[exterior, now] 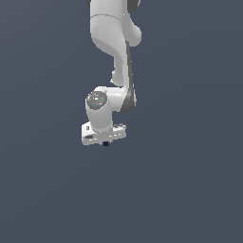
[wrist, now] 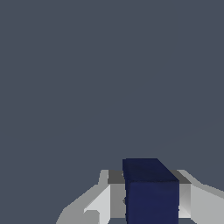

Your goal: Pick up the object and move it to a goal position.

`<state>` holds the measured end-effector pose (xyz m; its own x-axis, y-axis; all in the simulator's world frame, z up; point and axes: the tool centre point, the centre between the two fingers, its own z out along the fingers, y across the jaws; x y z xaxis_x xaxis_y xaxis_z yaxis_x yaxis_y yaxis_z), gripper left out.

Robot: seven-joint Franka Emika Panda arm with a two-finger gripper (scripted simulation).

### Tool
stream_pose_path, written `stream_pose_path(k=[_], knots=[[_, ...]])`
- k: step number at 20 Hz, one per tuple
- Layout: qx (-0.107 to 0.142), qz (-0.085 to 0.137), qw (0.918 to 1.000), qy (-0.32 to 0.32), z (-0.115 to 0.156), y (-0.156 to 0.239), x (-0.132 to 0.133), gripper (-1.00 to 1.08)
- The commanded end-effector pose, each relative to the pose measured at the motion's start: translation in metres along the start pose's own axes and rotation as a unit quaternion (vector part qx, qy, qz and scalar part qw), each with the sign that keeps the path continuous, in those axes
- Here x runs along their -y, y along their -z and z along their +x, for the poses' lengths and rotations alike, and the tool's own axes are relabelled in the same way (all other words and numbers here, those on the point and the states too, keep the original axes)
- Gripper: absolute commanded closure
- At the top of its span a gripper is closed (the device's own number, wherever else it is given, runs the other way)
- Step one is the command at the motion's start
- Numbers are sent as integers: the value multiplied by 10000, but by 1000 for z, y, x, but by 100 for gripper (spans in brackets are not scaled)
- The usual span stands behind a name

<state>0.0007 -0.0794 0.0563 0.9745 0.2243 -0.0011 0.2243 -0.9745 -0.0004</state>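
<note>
- Exterior view, left part: plain dark slate-grey surface, flat, same tone all over; can't tell if it's a table or floor.
- Centre: white Panda arm comes down from the top edge, w/ a dark grey strip along its side facing the exterior view's right.
- Below that, a rounded wrist joint w/ a grey round cap facing the camera.
- Under the wrist: white gripper, body wide and slightly tilted, its end on the exterior view's left sitting lower.
- The cube: tiny, dark navy, just peeking out under the gripper body, approx. mid-width; far narrower than the gripper.
- Exterior view, right part: only the same grey surface.
- Wrist view: cube looks large, matte navy, top face slightly darker than the front face.
- Pale grey fingers stand on both sides of the cube, flush against its side faces, so the gripper is clamped on the cube.
- Can't tell whether the cube touches the surface or is lifted off it.
</note>
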Motion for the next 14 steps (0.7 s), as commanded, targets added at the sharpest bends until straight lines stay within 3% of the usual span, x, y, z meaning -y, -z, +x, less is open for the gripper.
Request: stream_pose_path(k=[1, 14], knots=[[-6, -2, 10000, 1, 0, 20, 2, 108], [-6, -2, 10000, 1, -4, 168, 18, 108]])
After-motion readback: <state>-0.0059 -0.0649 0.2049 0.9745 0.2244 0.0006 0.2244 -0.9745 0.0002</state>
